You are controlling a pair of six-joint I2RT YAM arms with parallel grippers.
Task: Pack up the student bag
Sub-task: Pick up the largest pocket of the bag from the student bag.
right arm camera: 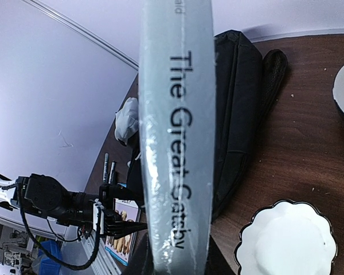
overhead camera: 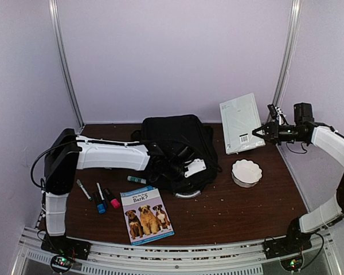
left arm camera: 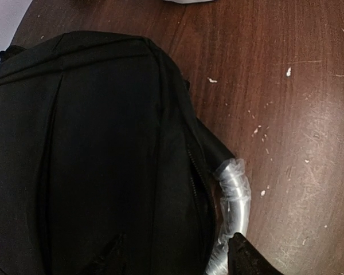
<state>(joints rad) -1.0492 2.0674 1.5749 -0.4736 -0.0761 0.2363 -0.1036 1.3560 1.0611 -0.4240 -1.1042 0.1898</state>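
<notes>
The student bag (overhead camera: 178, 143) is a black backpack lying flat mid-table, its silver plastic-wrapped top handle (left arm camera: 236, 192) at the near end. My left gripper (overhead camera: 183, 175) hangs open over that end. One dark fingertip (left arm camera: 246, 260) sits just outside the handle, and the other is lost against the black fabric. Above the table's back right, my right gripper (overhead camera: 259, 133) is shut on a grey book (overhead camera: 241, 123). Its spine (right arm camera: 175, 143) reads "The Great Gatsby" and stands upright across the right wrist view, hiding much of the bag (right arm camera: 241, 114).
A white scalloped dish (overhead camera: 246, 172) sits right of the bag. Near the front lies a dog picture book (overhead camera: 146, 215), with four markers (overhead camera: 100, 197) to its left and a green one (overhead camera: 136, 180) by the bag. A crumpled grey cloth (right arm camera: 126, 120) lies left of the bag.
</notes>
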